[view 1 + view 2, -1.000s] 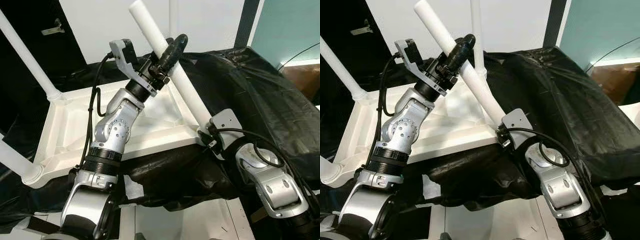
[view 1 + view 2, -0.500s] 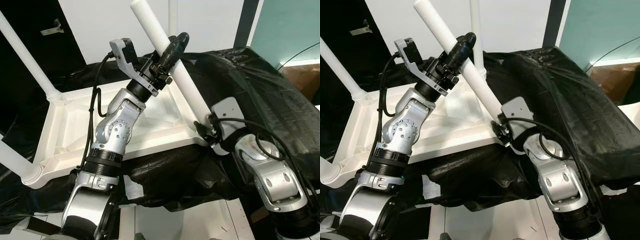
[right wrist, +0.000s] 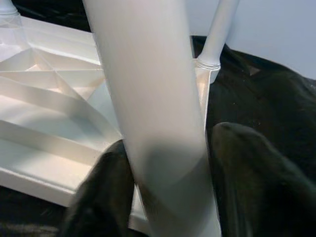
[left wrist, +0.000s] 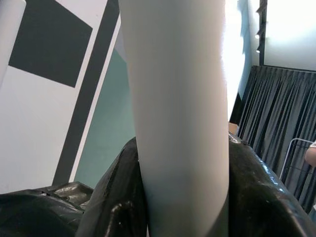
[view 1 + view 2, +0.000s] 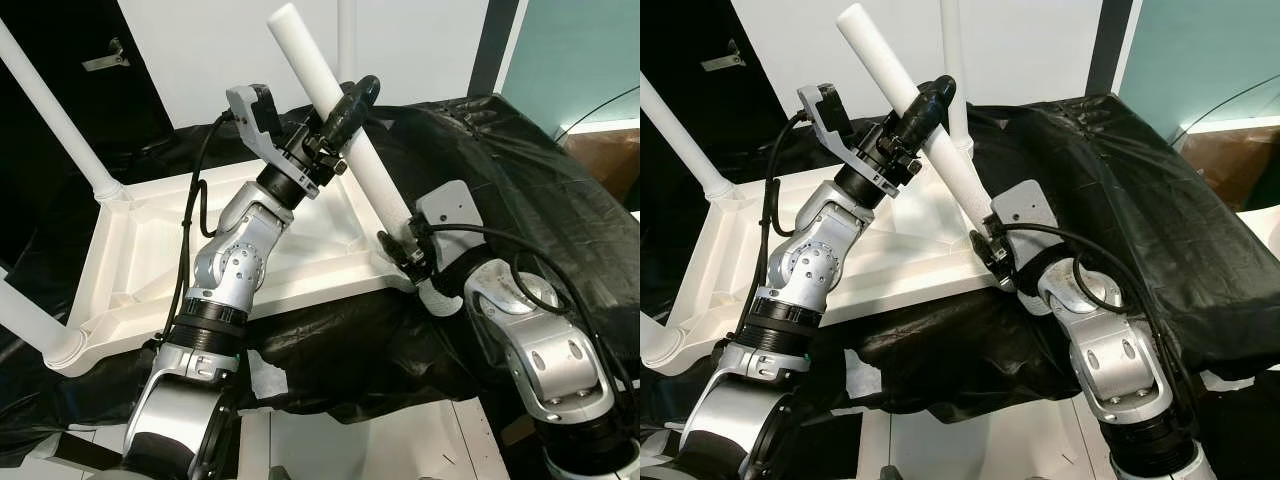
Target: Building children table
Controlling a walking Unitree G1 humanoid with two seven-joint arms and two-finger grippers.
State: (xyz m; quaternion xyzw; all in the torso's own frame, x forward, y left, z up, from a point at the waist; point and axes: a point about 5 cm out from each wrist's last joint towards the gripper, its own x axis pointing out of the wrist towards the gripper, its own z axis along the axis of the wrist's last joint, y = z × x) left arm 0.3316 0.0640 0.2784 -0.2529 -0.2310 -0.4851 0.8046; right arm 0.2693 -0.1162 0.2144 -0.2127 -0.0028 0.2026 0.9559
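Only the left gripper pinches the tilted white leg (image 5: 345,135), high on it; right gripper (image 5: 403,243) open around it, low, at the near right corner of the upturned tabletop (image 5: 130,270) on black sheeting (image 5: 500,170).

Indoor room set up as an improvised assembly area, not clearly a home.

A black plastic sheet (image 5: 520,170) drapes the work surface; behind it stand a plain white wall (image 5: 420,50) with a dark vertical post (image 5: 498,45) and a teal panel (image 5: 575,55). Beyond the sheet, grey curtains (image 4: 276,123) hang.
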